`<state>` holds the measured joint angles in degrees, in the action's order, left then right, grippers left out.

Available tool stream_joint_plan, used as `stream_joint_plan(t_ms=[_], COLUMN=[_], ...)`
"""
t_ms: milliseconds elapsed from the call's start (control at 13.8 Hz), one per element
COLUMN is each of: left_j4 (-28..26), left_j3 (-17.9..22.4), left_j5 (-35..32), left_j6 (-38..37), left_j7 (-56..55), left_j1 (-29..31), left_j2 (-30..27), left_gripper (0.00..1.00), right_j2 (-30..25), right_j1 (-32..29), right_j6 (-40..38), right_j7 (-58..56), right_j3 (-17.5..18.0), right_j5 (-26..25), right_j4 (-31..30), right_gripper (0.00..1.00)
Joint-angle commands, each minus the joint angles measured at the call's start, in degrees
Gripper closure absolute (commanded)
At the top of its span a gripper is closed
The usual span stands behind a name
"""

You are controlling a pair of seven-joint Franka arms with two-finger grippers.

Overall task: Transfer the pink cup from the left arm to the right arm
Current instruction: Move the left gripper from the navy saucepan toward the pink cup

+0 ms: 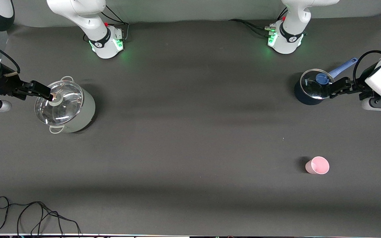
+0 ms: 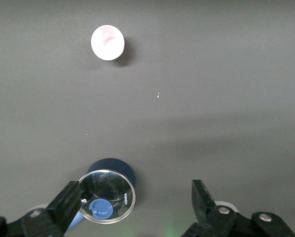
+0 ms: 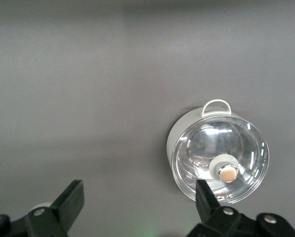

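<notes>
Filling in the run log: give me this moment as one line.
pink cup: upright on table, untouched | left gripper: open, over blue pot | right gripper: open, over white pot | handover: not begun

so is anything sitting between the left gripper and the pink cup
Nothing visible. The left gripper, open, is over the blue pot with the glass lid, and the pink cup stands alone nearer the front camera, with only bare table between pot and cup.
</notes>
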<state>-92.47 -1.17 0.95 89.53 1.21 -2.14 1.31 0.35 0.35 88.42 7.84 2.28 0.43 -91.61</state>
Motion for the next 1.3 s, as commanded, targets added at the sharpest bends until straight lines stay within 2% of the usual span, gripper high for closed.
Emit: stream_joint_plan(t_ms=[0,362,579,868,1013,1230], left_j4=[-0.8,-0.4,3.7,12.2,15.8,16.9], left_j3=[0.1,0.2,0.3,0.8,0.7,0.7], left_j5=[-3.1,-3.1,-3.1,-2.3,-1.2,8.1], left_j6=[-0.7,-0.9,-0.5,0.4,0.4,4.7], left_j7=[3.5,4.2,6.0,32.8,42.2,57.7], left_j1=[-0.6,-0.6,-0.1,2.3,4.4,11.7], left_j2=[-1.1,-0.2,3.6,10.2,14.1,18.1], left_gripper=[0.0,0.0,0.0,0.0,0.0,0.0], right_j2=[-1.0,-0.6,-0.6,-0.6,-0.6,-0.6], right_j1=[-0.4,-0.4,-0.4,-0.4,-0.4,-0.4], right_j6=[-0.4,-0.3,-0.4,-0.4,-0.4,-0.3], right_j7=[-0.5,-0.5,-0.5,-0.5,-0.5,-0.5], right_j3=[-0.1,0.0,-0.1,0.0,-0.1,0.0], right_j5=[1.1,1.1,1.1,1.1,1.1,1.1], right_j4=[-1.0,-0.3,-0.4,-0.5,-0.5,-0.4], right_gripper=[0.0,0.0,0.0,0.0,0.0,0.0])
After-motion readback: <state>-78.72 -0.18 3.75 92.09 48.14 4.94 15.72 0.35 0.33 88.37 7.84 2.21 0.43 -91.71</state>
